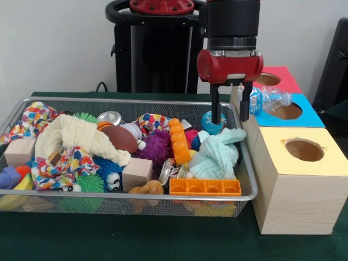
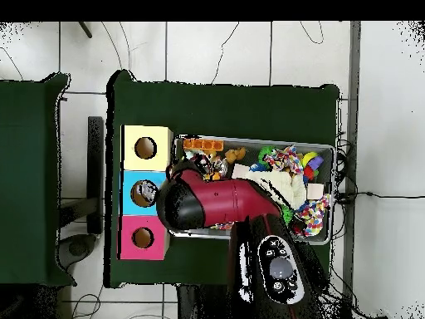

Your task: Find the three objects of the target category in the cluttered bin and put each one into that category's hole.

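Here the gripper (image 1: 230, 111) hangs over the end of the wire-mesh bin (image 1: 32, 101) nearest the boxes, its two black fingers (image 1: 215, 104) apart. They sit at the bin's edge beside a crumpled clear plastic bottle (image 1: 266, 101), the finger nearer the boxes at the bottle's blue-labelled end, though whether it touches cannot be told. The bottle lies partly over the blue-topped box (image 1: 307, 115) and its round hole (image 1: 286, 111).

Counted left to right in the front view: two pale wooden blocks (image 1: 20, 151), one cream cloth (image 1: 76, 138), one shiny tin (image 1: 110, 117), one brown football (image 1: 119, 138), one purple spiky ball (image 1: 155, 147), one orange tray (image 1: 205, 187), one mint cloth (image 1: 217, 155), then three boxes: yellow (image 1: 304, 163) nearest, blue, red (image 1: 283, 79) farthest.

More than one plastic piece can be made out; the heap hides much beneath it. In the overhead view the red arm (image 2: 224, 202) covers the bin's middle and the gripper itself.
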Tool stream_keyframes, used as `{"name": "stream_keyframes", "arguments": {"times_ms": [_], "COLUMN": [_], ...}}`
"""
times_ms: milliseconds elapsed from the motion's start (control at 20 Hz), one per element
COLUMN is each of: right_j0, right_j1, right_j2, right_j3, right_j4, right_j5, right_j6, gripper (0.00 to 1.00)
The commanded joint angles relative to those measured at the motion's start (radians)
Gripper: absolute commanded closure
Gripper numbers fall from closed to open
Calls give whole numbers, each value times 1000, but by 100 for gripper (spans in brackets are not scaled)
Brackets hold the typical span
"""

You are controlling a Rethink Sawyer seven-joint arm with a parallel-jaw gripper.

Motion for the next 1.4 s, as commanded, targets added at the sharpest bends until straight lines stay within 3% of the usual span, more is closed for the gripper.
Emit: {"name": "stream_keyframes", "arguments": {"times_ms": [50,300,1000,1400], "right_j0": [-27,-43,-47,-54], "right_j1": [52,41,-38,-71], "right_j2": [72,85,126,147], "right_j3": [62,78,61,92], "right_j4": [-30,-32,-33,-39], "right_j5": [54,83,323,284], "right_j6": [65,40,-69,-37], "gripper": [0,0,0,0]}}
